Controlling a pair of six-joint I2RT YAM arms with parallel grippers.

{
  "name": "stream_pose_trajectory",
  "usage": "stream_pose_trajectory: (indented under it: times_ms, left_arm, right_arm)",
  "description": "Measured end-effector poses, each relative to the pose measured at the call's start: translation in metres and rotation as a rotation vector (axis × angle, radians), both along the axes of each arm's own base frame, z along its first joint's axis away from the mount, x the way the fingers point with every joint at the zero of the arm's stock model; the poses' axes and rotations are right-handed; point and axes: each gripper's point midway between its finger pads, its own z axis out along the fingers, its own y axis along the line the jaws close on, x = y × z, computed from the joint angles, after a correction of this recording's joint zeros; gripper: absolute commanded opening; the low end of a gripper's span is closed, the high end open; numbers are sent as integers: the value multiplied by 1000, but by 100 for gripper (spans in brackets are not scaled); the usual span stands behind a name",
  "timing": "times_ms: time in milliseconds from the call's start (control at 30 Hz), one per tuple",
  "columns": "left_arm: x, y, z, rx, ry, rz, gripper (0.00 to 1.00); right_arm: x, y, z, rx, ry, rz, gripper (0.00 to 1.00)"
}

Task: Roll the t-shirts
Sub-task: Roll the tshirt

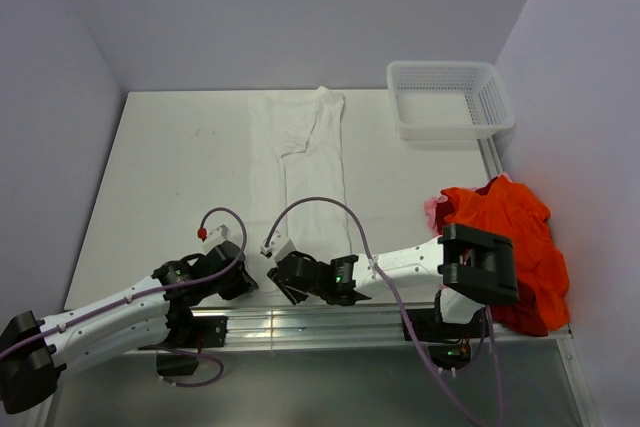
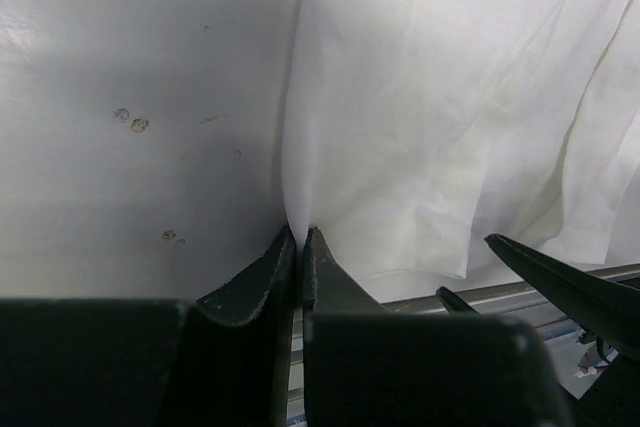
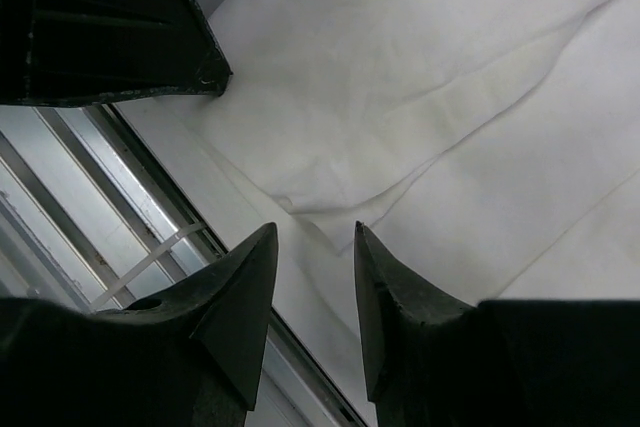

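Left tool (image 2: 298,233) pinches the white shirt's (image 1: 312,162) near-left hem; right tool (image 3: 314,234) hovers spread over its near edge. Orange shirts (image 1: 510,237) lie heaped at right.

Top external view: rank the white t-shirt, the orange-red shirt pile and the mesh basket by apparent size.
1. white t-shirt
2. orange-red shirt pile, nearly equal; the right arm hides part of it, so this ranking is unsure
3. mesh basket, smallest

Both arms low, grippers side by side.
Left gripper (image 2: 298,233) pinched shut on shirt (image 2: 440,97) edge; right gripper (image 3: 315,232) has its jaws parted.
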Motion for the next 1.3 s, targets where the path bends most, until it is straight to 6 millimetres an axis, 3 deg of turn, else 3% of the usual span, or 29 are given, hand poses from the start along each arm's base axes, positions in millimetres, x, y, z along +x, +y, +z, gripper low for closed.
stream_pose_trajectory:
  times_ms: [233,500,700,767,1033,1233,1300]
  left_arm:
    - [0,0,0,0,0,0,3]
    - [0,0,0,0,1,0,2]
    - [0,0,0,1,1,-1,3]
    - [0,0,0,1,1,-1,2]
    - [0,0,0,3,2,-1,2]
    - [-1,-1,0,-3,6,-5,1]
    - [-2,-2,1,-8,8,-8,1]
  right_arm:
    - [2,-2,-13,-60,-13,8,42]
    - [8,3,-10,-69,-40,-6,36]
    - [11,5,-14,-87,-53,-3,16]
    - [11,4,-14,-92,-55,-2,0]
    - [14,-4,-8,-54,-49,-71,0]
    - [13,-21,0,64,15,-259,0]
    - [10,-28,-3,85,29,-310,6]
